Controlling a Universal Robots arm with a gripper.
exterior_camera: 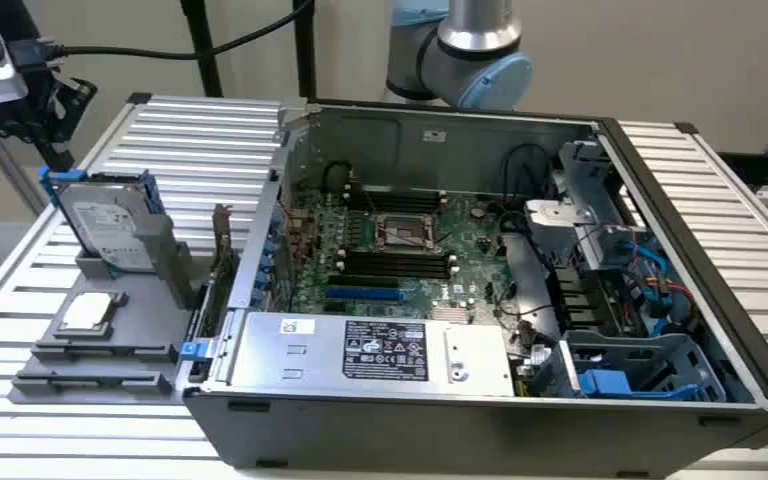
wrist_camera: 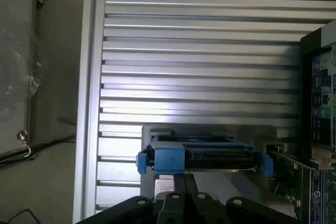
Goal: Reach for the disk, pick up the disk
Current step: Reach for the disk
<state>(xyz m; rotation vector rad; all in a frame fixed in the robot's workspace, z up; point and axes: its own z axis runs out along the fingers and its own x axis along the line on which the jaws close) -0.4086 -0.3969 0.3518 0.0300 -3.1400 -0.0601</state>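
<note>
A big silver bench (exterior_camera: 704,180) made of metal slats carries a large grey open computer box (exterior_camera: 491,420) full of green boards and wires, and a grey plastic stand (exterior_camera: 171,255) sits beside the box on the exterior view's left. A flat silver-grey metal disk (exterior_camera: 104,225) with a white label and a blue plastic frame stands on its edge in that stand, leaning a little. The black tool (exterior_camera: 57,155) hangs just above the disk's top blue edge, its fingers clenched together with nothing between them, and a small square silver chip (exterior_camera: 87,312) lies flat on a grey tray (exterior_camera: 57,350) near the stand.
</note>
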